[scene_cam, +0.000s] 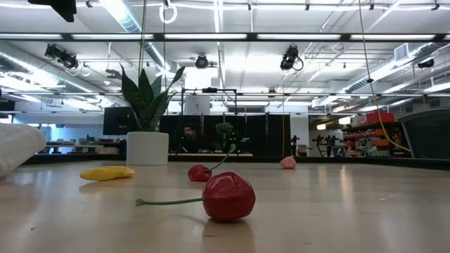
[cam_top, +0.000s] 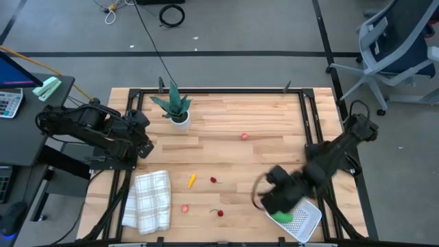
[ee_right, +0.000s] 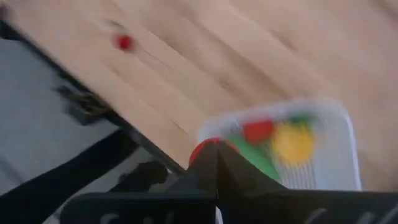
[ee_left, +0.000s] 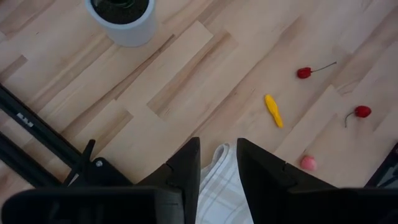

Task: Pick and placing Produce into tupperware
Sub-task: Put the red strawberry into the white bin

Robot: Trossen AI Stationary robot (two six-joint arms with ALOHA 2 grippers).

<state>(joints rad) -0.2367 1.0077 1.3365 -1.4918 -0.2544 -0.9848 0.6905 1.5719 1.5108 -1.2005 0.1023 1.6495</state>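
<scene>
High view: the right gripper (cam_top: 274, 199) hangs at the lower right of the frame, over the near-left corner of the tupperware (cam_top: 310, 218), which sits at the table's lower right edge with a green piece (cam_top: 282, 216) inside. Loose produce lies across the wooden table (cam_top: 233, 123): a pink piece (cam_top: 244, 136) at centre, an orange piece (cam_top: 192, 180), a cherry (cam_top: 213, 180) beside it, another pink piece (cam_top: 185, 207) and a second cherry (cam_top: 220, 213) lower down. The left gripper (cam_top: 144, 147) waits at the left, above a checked cloth (cam_top: 147, 199). A potted plant (cam_top: 174, 106) stands at upper centre.

Low view: a stemmed cherry (scene_cam: 228, 196) fills the centre foreground; the left gripper's fingertips show at the top left edge.

Left wrist view: the left fingers (ee_left: 186, 168) stand apart with nothing between them, the cloth's edge (ee_left: 217, 186) showing below the gap.

Right wrist view: the right fingers (ee_right: 205, 163) are pressed together on a small red piece (ee_right: 200, 149) at their tips. The tupperware (ee_right: 348, 155), at lower right of the frame, holds red, yellow and green pieces; the picture is blurred.
</scene>
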